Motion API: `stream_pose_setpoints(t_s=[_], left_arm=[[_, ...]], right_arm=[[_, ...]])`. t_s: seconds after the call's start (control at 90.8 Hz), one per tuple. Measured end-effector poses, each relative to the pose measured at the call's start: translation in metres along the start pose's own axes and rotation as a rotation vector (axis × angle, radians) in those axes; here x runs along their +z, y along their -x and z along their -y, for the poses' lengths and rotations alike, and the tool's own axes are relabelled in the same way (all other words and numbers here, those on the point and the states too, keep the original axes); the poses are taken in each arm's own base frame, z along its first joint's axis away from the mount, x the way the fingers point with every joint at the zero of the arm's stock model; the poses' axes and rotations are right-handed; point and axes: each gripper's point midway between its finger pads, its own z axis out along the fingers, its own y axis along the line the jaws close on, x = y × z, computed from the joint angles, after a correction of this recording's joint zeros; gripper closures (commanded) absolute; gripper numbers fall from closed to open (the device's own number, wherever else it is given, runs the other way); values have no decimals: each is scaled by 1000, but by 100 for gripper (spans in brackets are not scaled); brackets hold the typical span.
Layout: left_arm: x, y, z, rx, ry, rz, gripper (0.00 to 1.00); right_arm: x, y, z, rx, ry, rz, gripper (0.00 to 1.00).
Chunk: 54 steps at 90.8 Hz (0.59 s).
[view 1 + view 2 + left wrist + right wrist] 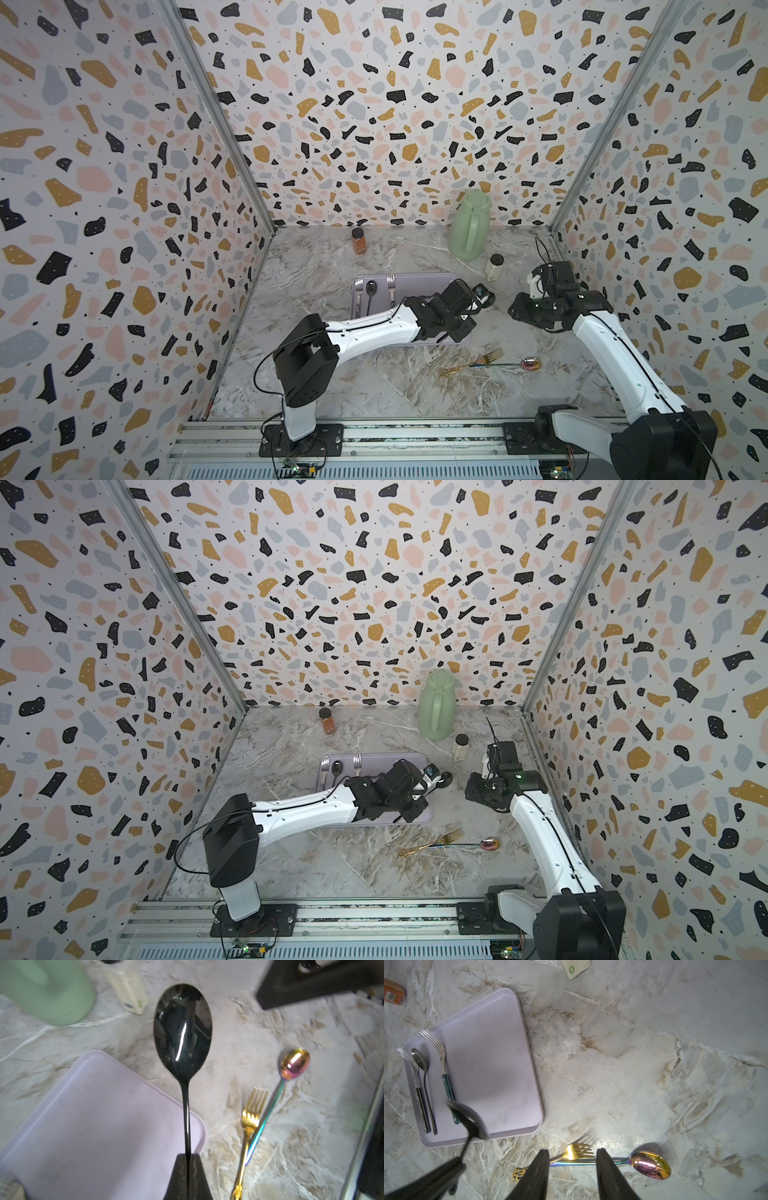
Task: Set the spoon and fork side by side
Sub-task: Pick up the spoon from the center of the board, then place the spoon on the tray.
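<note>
L gripper (pixel 188 1156) clamps black spoon (pixel 182 1030) by handle: carry step. Next: lower onto tray (pixel 104 1126) beneath it, parallel beside green-handled fork (pixel 444 1068). R gripper (pixel 573 1154) half-open, empty.

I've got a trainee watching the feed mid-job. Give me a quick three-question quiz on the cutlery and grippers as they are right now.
1. True or false: the left gripper is shut on the black spoon.
2. How many forks lie on the tray?
3. The gold fork and rainbow spoon lie: A) in the right gripper; B) crossed on the table; C) far apart on the table.

Key: 1 true; 2 two; 3 B.
</note>
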Motion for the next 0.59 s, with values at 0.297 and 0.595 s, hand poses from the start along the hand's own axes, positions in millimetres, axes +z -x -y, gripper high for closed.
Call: stream_pose_setpoints(t_s=[0.297,0.595], left_arm=[[27,-48,-130,-489,308,-56,100],[55,-96,-158,-686,415,-129,100]], right_arm=[[6,-14,6,36,-16,-41,57],[8,-21,9,57,-24,-66,57]])
